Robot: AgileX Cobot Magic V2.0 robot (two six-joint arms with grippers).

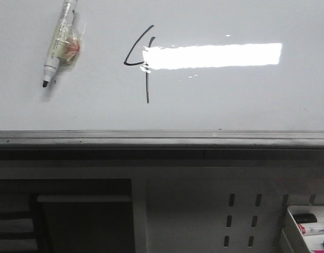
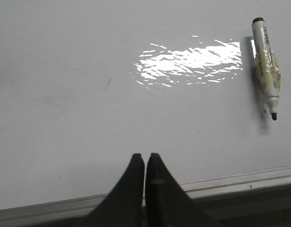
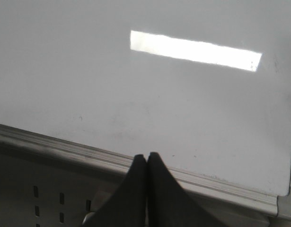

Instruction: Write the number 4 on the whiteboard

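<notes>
Uncapped marker (image 1: 58, 43), perforated panel (image 1: 241, 219), bin of markers (image 1: 309, 224).

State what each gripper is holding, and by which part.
Nothing. The left gripper and right gripper are both shut and empty; the marker lies loose on the whiteboard.

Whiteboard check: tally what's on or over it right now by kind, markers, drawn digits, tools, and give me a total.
Markers: 1, the uncapped marker lying on the whiteboard.
Drawn digits: 1, the number 4.
Tools: 2, the left tool and the right tool, both shut and empty.
Total: 4
</notes>
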